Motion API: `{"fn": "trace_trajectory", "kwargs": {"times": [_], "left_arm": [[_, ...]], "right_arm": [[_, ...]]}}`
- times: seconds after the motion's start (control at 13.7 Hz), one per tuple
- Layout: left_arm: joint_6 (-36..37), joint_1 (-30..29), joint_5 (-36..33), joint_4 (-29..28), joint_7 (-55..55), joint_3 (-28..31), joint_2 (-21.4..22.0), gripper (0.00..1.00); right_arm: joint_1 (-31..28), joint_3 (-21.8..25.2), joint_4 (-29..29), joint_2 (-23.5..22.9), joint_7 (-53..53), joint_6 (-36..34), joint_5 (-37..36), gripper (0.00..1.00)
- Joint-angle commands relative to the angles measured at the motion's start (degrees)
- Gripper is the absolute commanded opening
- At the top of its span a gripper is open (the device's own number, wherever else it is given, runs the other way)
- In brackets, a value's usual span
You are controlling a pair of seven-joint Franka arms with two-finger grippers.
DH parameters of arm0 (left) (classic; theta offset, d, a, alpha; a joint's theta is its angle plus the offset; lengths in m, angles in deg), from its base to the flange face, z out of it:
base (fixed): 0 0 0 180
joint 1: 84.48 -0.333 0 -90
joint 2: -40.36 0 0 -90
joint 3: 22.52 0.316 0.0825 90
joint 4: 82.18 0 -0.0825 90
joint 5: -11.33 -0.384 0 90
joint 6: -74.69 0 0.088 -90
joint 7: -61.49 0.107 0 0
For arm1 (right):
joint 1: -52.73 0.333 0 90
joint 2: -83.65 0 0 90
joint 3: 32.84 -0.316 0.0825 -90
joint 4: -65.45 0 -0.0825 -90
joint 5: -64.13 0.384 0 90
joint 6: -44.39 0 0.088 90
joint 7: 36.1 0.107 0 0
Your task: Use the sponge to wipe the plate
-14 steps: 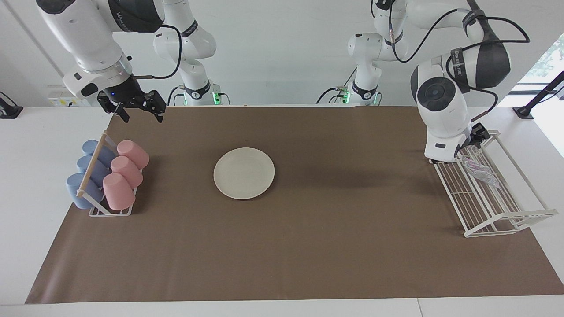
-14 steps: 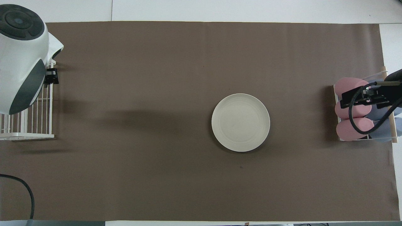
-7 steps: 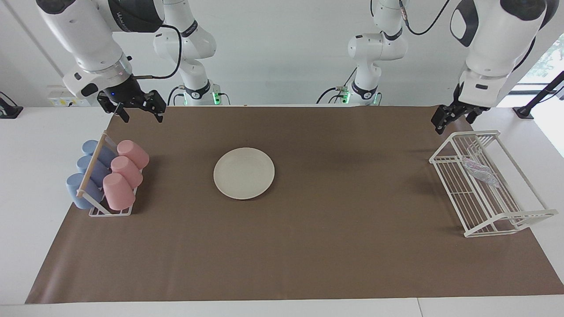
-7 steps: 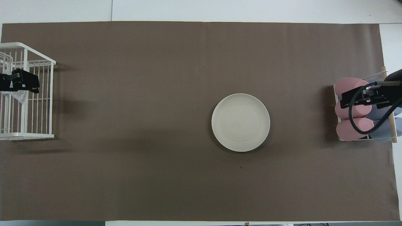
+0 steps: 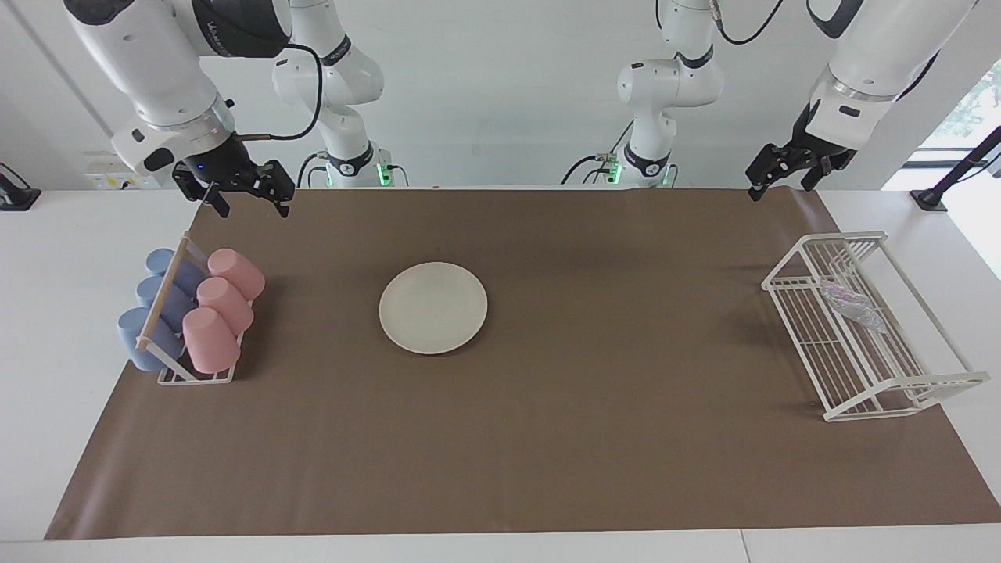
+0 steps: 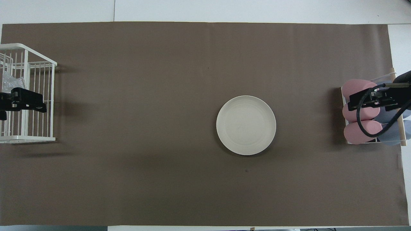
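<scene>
The cream-white plate (image 5: 433,307) lies flat on the brown mat, mid-table; it also shows in the overhead view (image 6: 246,125). The silvery sponge (image 5: 852,306) lies in the white wire rack (image 5: 899,391) at the left arm's end of the table, and shows in the overhead view (image 6: 9,82). My left gripper (image 5: 780,188) is open and empty, raised in the air over the rack's end nearer the robots (image 6: 22,102). My right gripper (image 5: 250,207) is open and empty and waits over the cup rack (image 6: 366,101).
A low rack (image 5: 168,375) holds pink cups (image 5: 209,339) and blue cups (image 5: 145,338) at the right arm's end of the table. The brown mat (image 5: 594,438) covers most of the table.
My left arm has lifted out of the wire rack, up and back toward the robots, with nothing in its gripper. The sponge stayed in the rack. The right arm has not moved.
</scene>
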Motion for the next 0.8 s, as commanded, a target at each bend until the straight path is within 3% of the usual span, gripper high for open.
{"fn": "trace_trajectory", "kwargs": {"times": [0.0,0.73], "left_arm": [[-3.5,-0.8,2.5,-3.7,1.2,0.0,0.7,1.00],[0.4,-0.9,3.3,-1.2,1.2,-0.3,-0.4,1.00]], "right_arm": [[-0.7,-0.5,-0.7,0.6,-0.8,0.4,-1.1,1.00],[-0.7,-0.5,-0.7,0.6,-0.8,0.4,-1.1,1.00]]}}
